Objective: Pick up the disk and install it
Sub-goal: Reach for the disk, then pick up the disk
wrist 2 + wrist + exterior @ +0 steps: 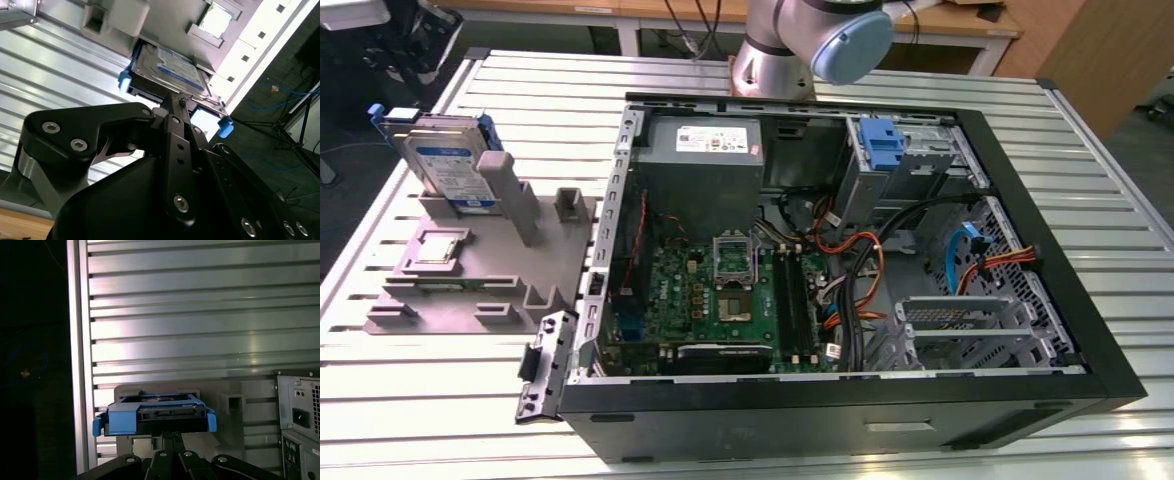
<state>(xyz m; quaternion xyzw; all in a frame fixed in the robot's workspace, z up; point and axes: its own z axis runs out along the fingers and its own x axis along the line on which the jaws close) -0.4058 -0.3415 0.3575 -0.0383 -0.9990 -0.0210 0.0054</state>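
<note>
Approach step: my gripper (172,435), fingers pinched together and empty, faces the disk (450,165), upright in the grey fixture (454,280) at the exterior view's upper left; grasping calls for opening first.

the arm (817,40) extends up out of the exterior view; its gripper (178,100) points downward, 2 fingers (172,131) seemingly pressed together.

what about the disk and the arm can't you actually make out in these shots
Exterior view: the disk has its lower part sunk in the grey fixture, and one side is behind a grey post.
First wrist view: the disk is edge-on, so its label is hidden.
Second wrist view: the gripper covers the disk's near edge.
Exterior view: the arm is cut off by the top edge.
</note>
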